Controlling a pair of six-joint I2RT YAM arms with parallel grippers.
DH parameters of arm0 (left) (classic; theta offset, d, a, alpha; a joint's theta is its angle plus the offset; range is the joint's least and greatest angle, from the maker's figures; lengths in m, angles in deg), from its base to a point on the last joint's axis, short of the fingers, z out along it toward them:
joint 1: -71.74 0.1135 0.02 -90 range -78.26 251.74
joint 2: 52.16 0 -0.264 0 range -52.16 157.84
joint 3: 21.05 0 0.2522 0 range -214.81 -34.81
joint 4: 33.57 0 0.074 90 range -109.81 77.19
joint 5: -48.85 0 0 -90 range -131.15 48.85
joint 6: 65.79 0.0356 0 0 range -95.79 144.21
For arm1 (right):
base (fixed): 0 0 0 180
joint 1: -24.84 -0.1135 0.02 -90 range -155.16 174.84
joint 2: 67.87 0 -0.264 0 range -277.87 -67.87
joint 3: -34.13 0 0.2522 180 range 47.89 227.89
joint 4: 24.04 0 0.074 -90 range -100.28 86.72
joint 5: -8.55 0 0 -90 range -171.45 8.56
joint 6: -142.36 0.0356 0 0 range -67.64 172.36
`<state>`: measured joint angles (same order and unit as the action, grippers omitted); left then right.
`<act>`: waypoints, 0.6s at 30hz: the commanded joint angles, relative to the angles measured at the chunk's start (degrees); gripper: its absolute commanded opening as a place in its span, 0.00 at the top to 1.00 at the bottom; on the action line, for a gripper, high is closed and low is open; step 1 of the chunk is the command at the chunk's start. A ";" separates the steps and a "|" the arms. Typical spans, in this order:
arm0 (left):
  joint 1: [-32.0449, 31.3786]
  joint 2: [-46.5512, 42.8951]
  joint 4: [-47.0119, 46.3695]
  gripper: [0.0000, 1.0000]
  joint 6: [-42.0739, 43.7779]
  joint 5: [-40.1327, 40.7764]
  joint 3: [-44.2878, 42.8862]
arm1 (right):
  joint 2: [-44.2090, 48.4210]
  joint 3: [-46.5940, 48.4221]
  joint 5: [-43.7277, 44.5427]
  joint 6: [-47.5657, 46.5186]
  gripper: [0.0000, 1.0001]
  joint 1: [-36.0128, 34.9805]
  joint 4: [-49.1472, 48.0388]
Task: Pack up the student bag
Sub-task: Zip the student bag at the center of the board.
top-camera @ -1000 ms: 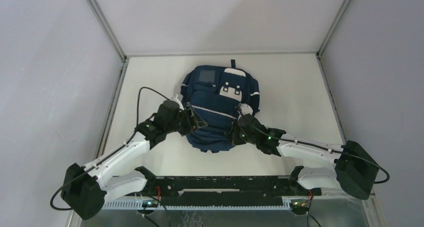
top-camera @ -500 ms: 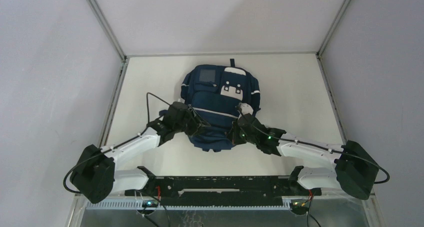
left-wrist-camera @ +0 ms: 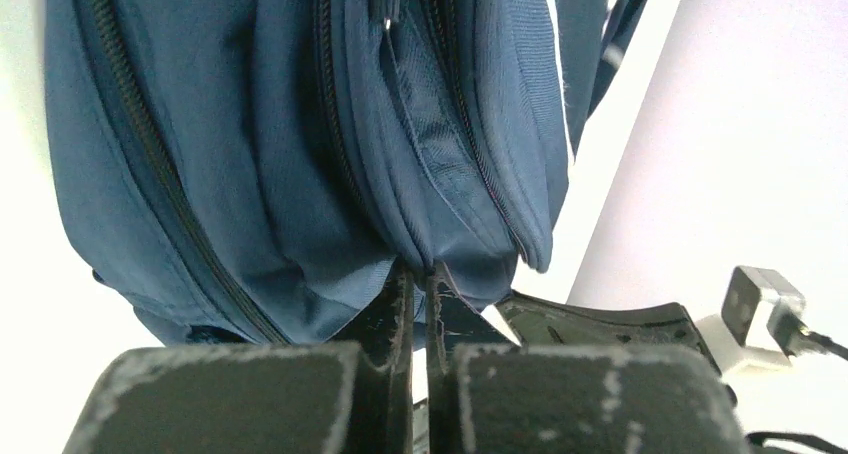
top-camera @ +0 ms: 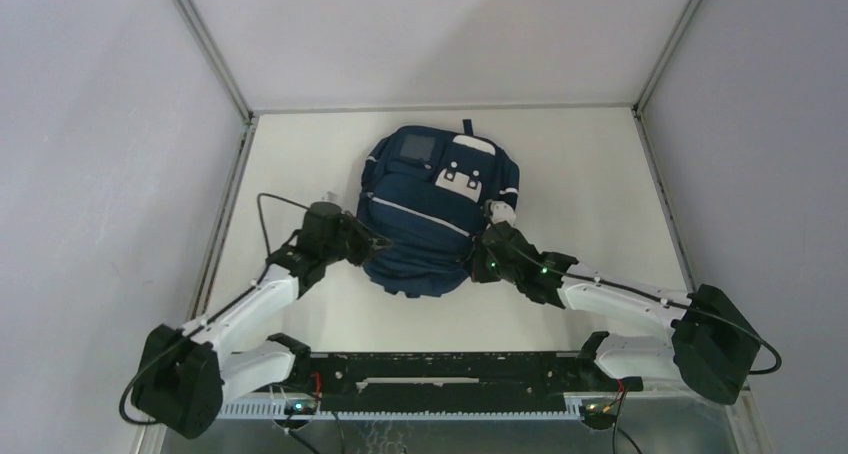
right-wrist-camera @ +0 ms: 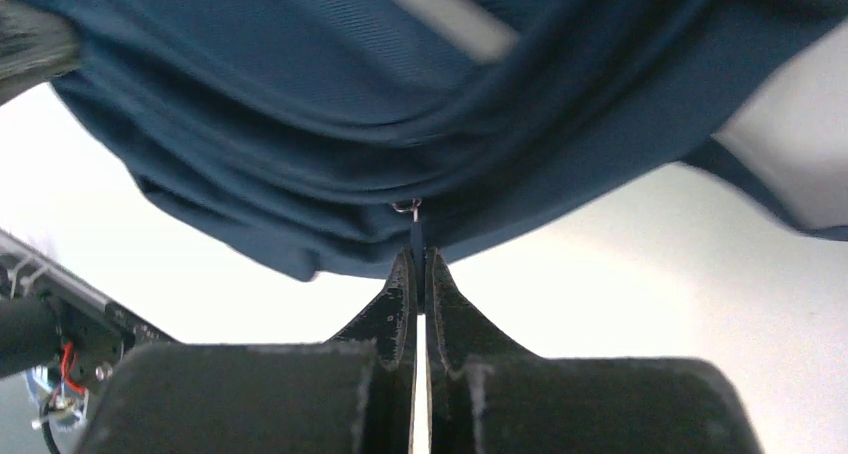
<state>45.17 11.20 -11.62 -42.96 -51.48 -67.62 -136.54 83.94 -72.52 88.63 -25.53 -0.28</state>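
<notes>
The student bag [top-camera: 430,209], navy with white piping and patches, lies face up in the middle of the white table. My left gripper [top-camera: 376,242] is at its lower left edge. In the left wrist view the gripper [left-wrist-camera: 420,274] is shut on a fold of the bag's fabric [left-wrist-camera: 250,154] below a zip seam. My right gripper [top-camera: 480,259] is at the bag's lower right side. In the right wrist view it [right-wrist-camera: 420,262] is shut on a thin zipper pull [right-wrist-camera: 412,224] that hangs from the bag [right-wrist-camera: 330,64].
White enclosure walls with metal corner posts [top-camera: 240,114] ring the table. A black rail [top-camera: 430,369] with both arm bases runs along the near edge. The right arm's wrist and its white camera [left-wrist-camera: 760,309] show past the bag in the left wrist view.
My left gripper went from open over the bag's lower left to shut on its fabric, and drew slightly leftward. The right gripper stayed shut and shifted a little farther up.
</notes>
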 commanded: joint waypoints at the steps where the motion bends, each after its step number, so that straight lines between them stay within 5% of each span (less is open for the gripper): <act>1: 8.88 -7.31 2.52 1.00 6.82 3.65 1.35 | 1.89 -1.85 3.96 -2.18 1.00 5.93 2.34; 7: 13.18 -4.25 6.31 0.98 16.75 -0.15 -3.02 | 3.36 -1.69 1.79 -2.03 1.00 6.00 -1.08; 10: 12.54 1.14 10.40 0.62 22.69 -5.36 -8.34 | 2.86 0.27 2.02 -1.89 1.00 3.27 -1.40; 13: 9.44 -1.47 14.40 0.42 24.26 -1.76 -10.35 | 2.03 2.22 1.99 -1.69 1.00 1.18 -1.68; 18: 3.48 -11.17 19.48 0.39 19.53 6.43 -9.61 | 1.43 3.71 1.75 -1.25 1.00 -0.59 -2.10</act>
<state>52.12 7.39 3.11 -23.01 -51.22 -75.27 -135.14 84.25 -71.27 88.11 -24.64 -1.24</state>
